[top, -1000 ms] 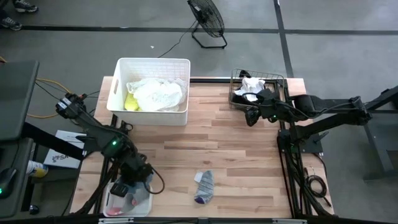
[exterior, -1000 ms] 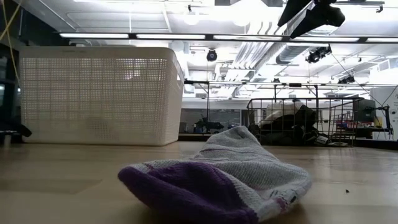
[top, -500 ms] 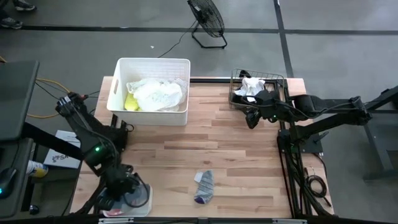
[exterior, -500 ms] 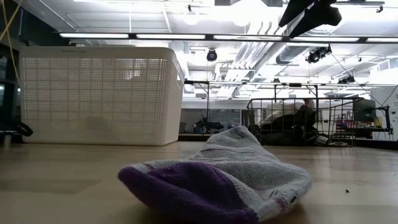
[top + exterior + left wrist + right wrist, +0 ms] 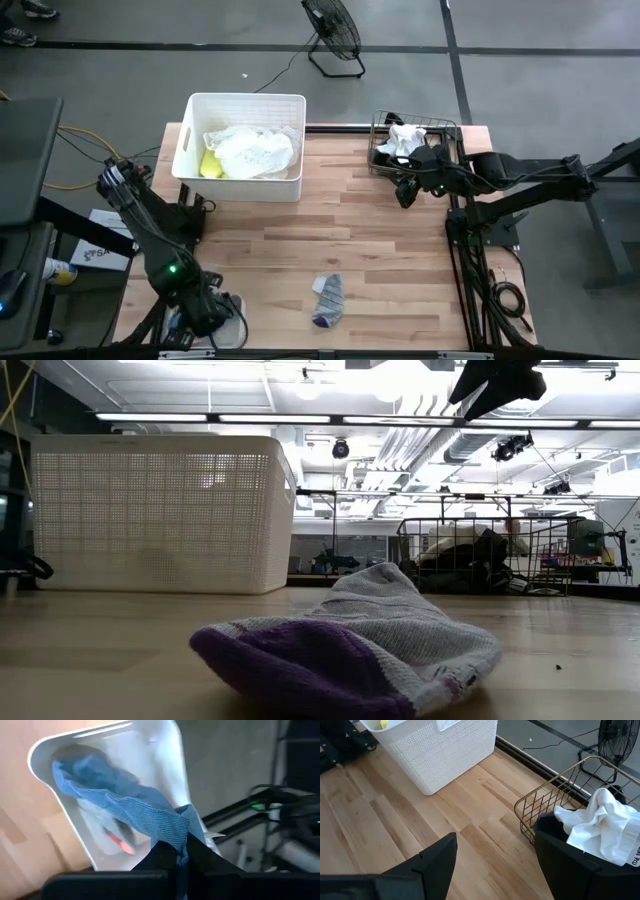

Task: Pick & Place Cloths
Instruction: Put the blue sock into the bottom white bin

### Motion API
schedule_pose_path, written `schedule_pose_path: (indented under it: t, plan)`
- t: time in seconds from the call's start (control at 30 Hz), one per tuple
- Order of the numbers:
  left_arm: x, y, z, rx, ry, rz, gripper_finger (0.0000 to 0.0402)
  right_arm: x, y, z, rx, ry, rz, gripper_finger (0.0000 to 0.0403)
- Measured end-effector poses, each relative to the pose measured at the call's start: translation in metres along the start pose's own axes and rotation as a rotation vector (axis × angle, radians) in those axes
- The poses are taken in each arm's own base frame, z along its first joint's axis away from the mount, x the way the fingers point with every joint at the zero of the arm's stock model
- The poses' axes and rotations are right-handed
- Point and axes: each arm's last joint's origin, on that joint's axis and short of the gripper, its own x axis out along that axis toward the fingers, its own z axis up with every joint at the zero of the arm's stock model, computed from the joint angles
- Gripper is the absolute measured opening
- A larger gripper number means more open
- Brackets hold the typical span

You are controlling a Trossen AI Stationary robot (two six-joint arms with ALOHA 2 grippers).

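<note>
Blue ribbed cloth (image 5: 125, 805) hangs pinched in our left gripper (image 5: 180, 857), whose fingers are pressed together on it, over a small white plastic tray (image 5: 165, 765) at the table's seven o'clock corner. At two o'clock our right gripper (image 5: 404, 188) hovers, fingers spread, beside the wire basket (image 5: 383, 160) holding a white cloth (image 5: 404, 138). A grey-and-purple sock (image 5: 328, 300) lies at six o'clock; white and neon yellow cloths (image 5: 245, 152) fill the white plastic bin (image 5: 245, 103) at eleven.

A sock (image 5: 327, 299) lies mid-worktop (image 5: 380, 250). From it, the bin (image 5: 243, 146) sits far-left, the basket (image 5: 412, 143) far-right, the tray (image 5: 215, 322) left.
</note>
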Motion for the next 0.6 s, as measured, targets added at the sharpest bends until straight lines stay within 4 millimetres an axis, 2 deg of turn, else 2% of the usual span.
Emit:
schedule_pose_path:
  t: [0.27,0.6]
  plan:
    - [0.033,0.006,0.011,0.076,0.103,0.107,0.0003,0.000,0.000,0.000,0.000,0.000,0.000,0.0258]
    - [0.044,0.011,0.016,0.137,0.085,0.186,0.0003,0.000,0.000,0.000,0.000,0.000,0.000,0.0258]
